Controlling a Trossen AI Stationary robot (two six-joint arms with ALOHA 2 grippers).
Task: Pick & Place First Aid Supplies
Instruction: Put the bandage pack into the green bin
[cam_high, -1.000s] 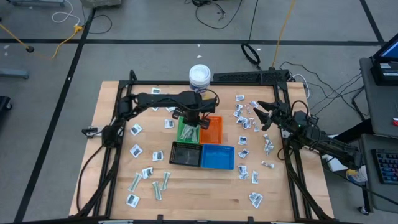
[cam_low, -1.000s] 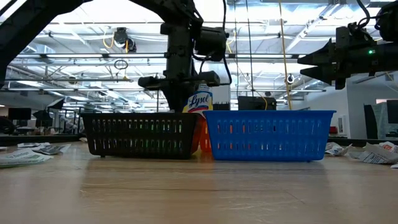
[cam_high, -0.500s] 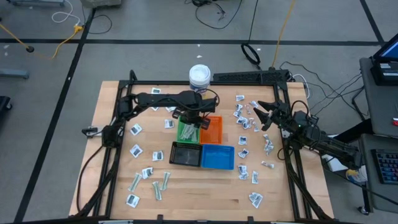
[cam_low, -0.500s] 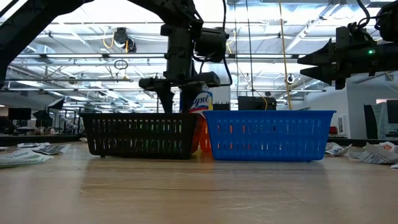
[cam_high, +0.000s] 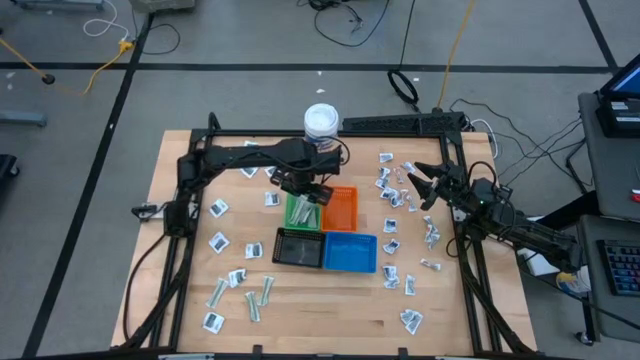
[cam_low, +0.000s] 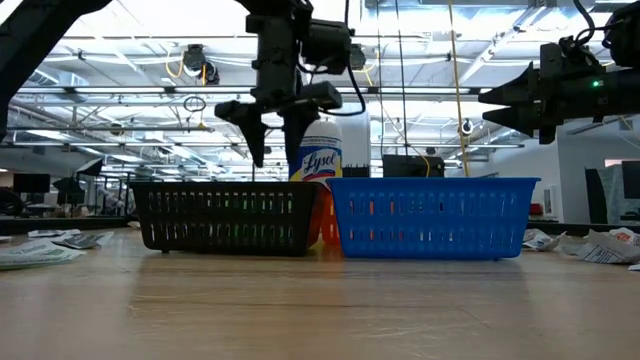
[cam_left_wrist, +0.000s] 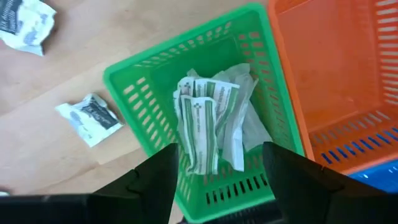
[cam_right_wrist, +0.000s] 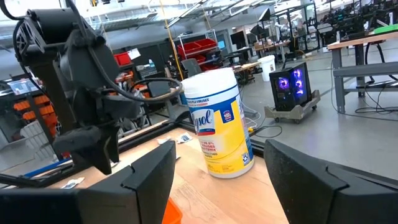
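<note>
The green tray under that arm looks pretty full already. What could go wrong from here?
The wrapped strips are heaped in the green tray, so more dropped on top might spill over its rim. The open left gripper hangs close to the Lysol tub and could perhaps knock it when it swings away.

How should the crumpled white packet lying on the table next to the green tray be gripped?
Probably pinch the packet across its short width, coming straight down from above: it lies flat on the table, clear of the green tray.
</note>
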